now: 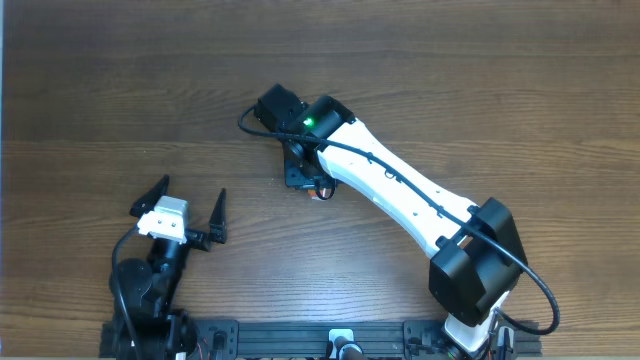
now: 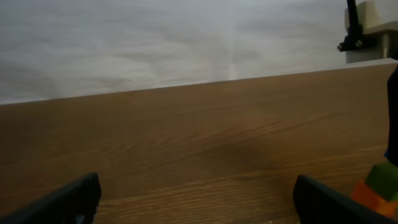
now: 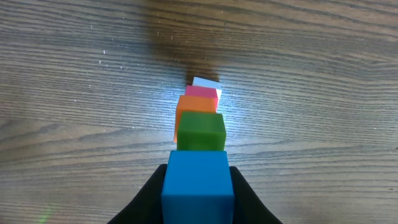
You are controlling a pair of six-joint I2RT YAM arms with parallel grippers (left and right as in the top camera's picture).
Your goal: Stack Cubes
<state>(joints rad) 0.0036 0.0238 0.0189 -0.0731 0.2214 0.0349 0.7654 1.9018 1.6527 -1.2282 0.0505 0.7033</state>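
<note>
A blue cube [image 3: 198, 185] sits between the fingers of my right gripper [image 3: 198, 200], which is shut on it. Directly under it stands a stack of cubes: green [image 3: 200, 130], orange [image 3: 198, 104], pink [image 3: 201, 91] and white [image 3: 206, 83] at the base. Whether the blue cube touches the green one I cannot tell. From above, the right gripper [image 1: 305, 172] covers the stack at the table's middle. My left gripper [image 1: 191, 190] rests open and empty near the front left. Its wrist view catches the stack's green cube [image 2: 384, 177] and orange cube [image 2: 370, 198] at the edge.
The brown wooden table [image 1: 480, 90] is bare around the stack. The right arm's white link [image 1: 400, 195] stretches diagonally from the front right toward the middle. A white wall [image 2: 155, 37] lies beyond the table's far edge.
</note>
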